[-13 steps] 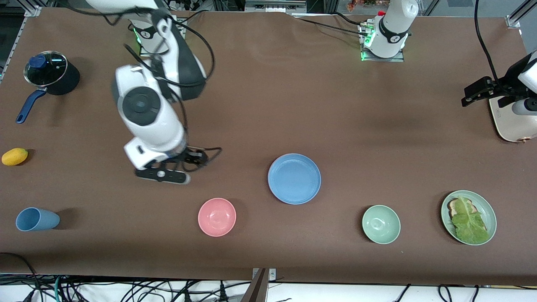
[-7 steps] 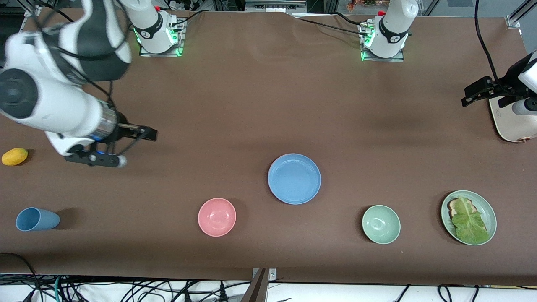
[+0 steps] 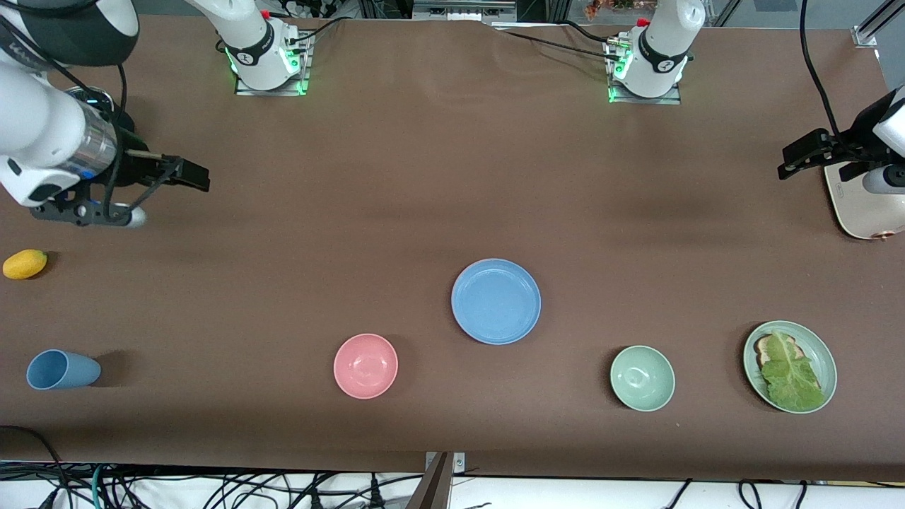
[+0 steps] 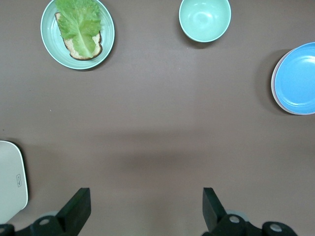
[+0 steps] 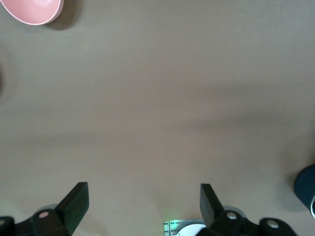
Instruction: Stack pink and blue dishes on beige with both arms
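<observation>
The blue dish (image 3: 495,301) lies flat near the middle of the table. In the left wrist view the blue dish (image 4: 298,83) has a thin pale rim (image 4: 273,84) showing under its edge. The pink dish and the beige plate show nowhere as plates of their own. My right gripper (image 3: 189,174) hangs open and empty in the air over the right arm's end of the table, with only bare cloth between its fingers (image 5: 143,192). At the left arm's end, my left gripper (image 3: 789,161) waits open and empty above bare cloth (image 4: 146,196).
A pink bowl (image 3: 365,365) and a green bowl (image 3: 642,378) sit nearer the front camera than the blue dish. A green plate (image 3: 828,360) holds lettuce and bread. A blue cup (image 3: 60,370), a yellow fruit (image 3: 25,264), a dark pot (image 5: 305,189) and a white appliance (image 3: 859,208) lie at the table's ends.
The right arm has swung from over the table beside the pink bowl up and out to its own end, its gripper staying open. The left arm and the dishes have not moved.
</observation>
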